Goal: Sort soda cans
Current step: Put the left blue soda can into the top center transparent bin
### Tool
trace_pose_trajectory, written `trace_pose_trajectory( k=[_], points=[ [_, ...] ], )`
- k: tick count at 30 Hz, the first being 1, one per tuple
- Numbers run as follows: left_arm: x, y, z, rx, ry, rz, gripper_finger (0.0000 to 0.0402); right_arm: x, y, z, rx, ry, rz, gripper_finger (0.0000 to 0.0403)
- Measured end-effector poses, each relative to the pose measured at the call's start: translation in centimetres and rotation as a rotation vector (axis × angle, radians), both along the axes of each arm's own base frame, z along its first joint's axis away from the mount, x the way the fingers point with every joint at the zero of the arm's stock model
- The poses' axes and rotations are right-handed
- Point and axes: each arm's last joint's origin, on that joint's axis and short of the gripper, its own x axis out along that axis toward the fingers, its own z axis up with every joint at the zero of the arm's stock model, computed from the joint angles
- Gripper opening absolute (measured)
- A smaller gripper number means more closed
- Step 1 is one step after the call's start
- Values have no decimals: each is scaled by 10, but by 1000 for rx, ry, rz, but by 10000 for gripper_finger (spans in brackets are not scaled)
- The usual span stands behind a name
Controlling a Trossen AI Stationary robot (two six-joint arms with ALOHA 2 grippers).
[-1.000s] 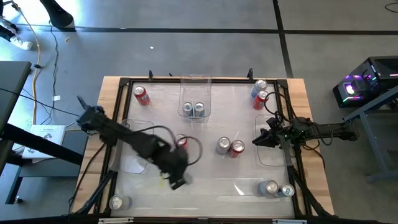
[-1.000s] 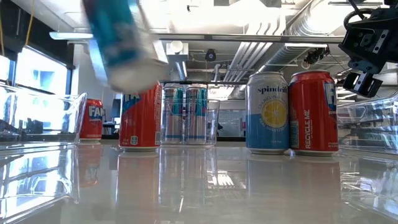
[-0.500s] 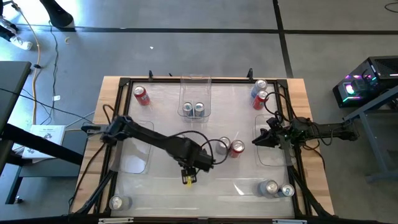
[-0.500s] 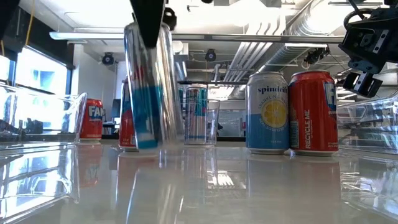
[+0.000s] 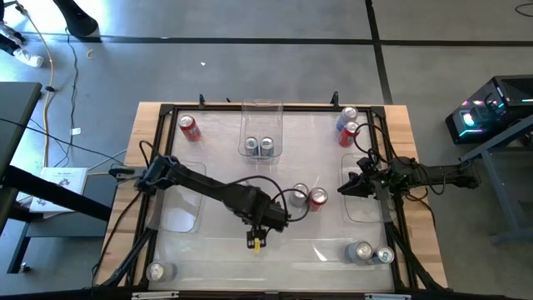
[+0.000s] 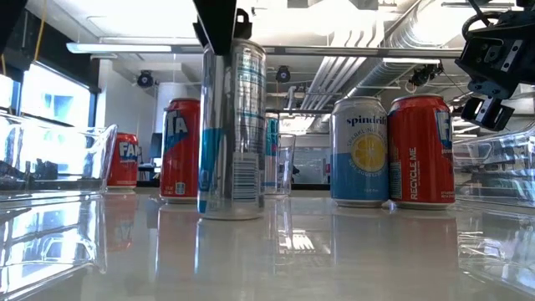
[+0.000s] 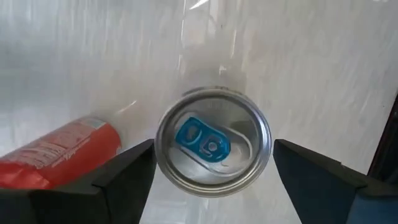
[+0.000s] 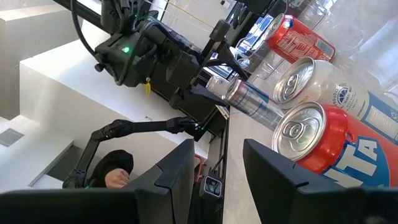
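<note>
A slim silver-and-blue soda can (image 6: pixel 232 125) stands upright on its base on the table, near the middle. My left gripper (image 5: pixel 260 227) hangs over it pointing down. It is open, with one finger on either side of the can's top (image 7: pixel 213 142). A red can (image 7: pixel 56 155) stands close beside it. Other cans stand around the table: a silver one (image 5: pixel 298 196) with a red one (image 5: pixel 317 197), two in the far bin (image 5: pixel 258 147), and a red one (image 5: pixel 190 127). My right gripper (image 5: pixel 346 187) waits at the right edge, level and open, holding nothing.
Clear plastic bins sit at the far middle (image 5: pixel 262 112), the left (image 5: pixel 179 212) and the right (image 5: pixel 362 204). More cans stand at the far right corner (image 5: pixel 348 123), the near right corner (image 5: pixel 372 253) and the near left corner (image 5: pixel 156 271). A black frame (image 5: pixel 166 108) rims the table.
My left gripper has swung toward the table's right and come down, carrying the slim can. The can was tilted and in the air a second ago. It now stands upright on the table in front of the red can.
</note>
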Motion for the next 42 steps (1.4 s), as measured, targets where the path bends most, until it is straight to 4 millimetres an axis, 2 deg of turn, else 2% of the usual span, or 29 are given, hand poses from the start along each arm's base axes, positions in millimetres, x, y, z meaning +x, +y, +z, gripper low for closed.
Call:
trace_pose_trajectory(
  k=[4,7,11,14,18,23,28,31,34,38,42],
  points=[
    [-2,-2,1,19,-3,-17,317,0,0,0,0,0,0,132],
    [-10,-10,11,89,-42,-49,317,0,0,0,0,0,0,132],
    [-35,-31,31,283,-113,-118,318,0,0,0,0,0,0,132],
    [-56,-48,44,419,-245,-118,318,0,0,0,0,0,0,132],
    [-84,-65,49,398,-475,-90,319,0,0,0,0,0,0,132],
    [-107,-60,27,264,-754,-105,319,0,0,0,0,0,0,132],
    [-124,-34,-10,212,-961,-53,319,0,0,0,0,0,0,132],
    [-127,-20,-28,201,-1016,5,319,0,0,0,0,0,0,132],
    [-126,-14,-43,183,-1025,15,319,0,0,0,0,0,0,132],
    [-120,-11,-50,185,-1009,0,319,0,0,0,0,0,0,132],
    [-116,-8,-52,116,-990,-34,319,0,0,0,0,0,0,132]
  ],
)
